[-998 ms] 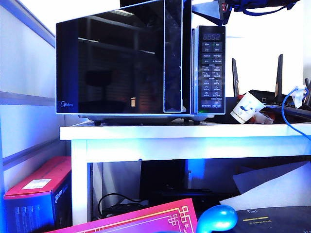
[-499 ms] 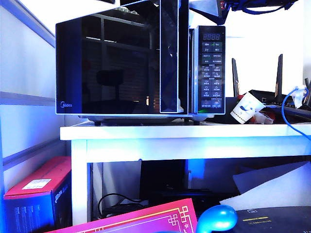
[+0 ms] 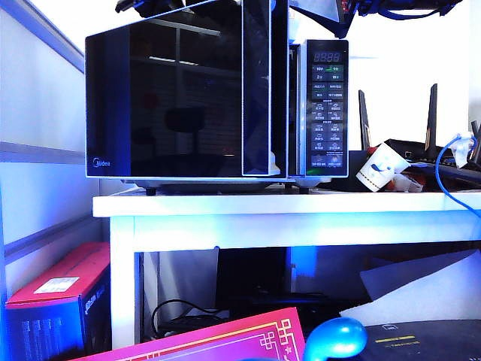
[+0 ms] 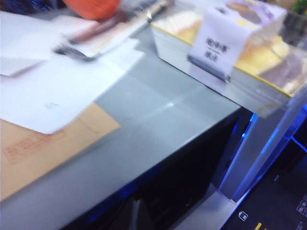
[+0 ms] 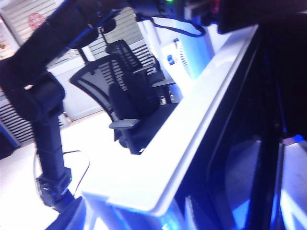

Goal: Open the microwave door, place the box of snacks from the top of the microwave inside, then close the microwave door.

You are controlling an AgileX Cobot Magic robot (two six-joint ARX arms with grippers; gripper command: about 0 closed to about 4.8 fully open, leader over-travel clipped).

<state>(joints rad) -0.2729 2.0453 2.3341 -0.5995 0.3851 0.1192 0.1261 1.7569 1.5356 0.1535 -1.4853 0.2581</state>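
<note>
The black glass-fronted microwave (image 3: 301,177) stands on the white table. The microwave door (image 3: 173,98) is ajar, its free edge standing off the button panel (image 3: 328,105). The left wrist view looks down on the grey microwave top (image 4: 158,124), where the pale cream box of snacks (image 4: 240,43) lies near the door-side edge. My left gripper hovers over that top, short of the box, and its fingers do not show clearly. My right arm (image 3: 391,7) hangs above the panel side. Its wrist view shows dark door glass (image 5: 240,158) beside a pale band, but no clear fingers.
White papers (image 4: 48,91), a tan envelope (image 4: 43,148) and an orange thing (image 4: 91,5) lie on the microwave top. A tipped paper cup (image 3: 378,167), a router (image 3: 421,147) and a blue cable (image 3: 451,180) crowd the table's right. A red box (image 3: 60,293) sits below.
The door has swung a little further out, its free edge shifting left away from the panel. Part of the left arm has come into view above the microwave's top left.
</note>
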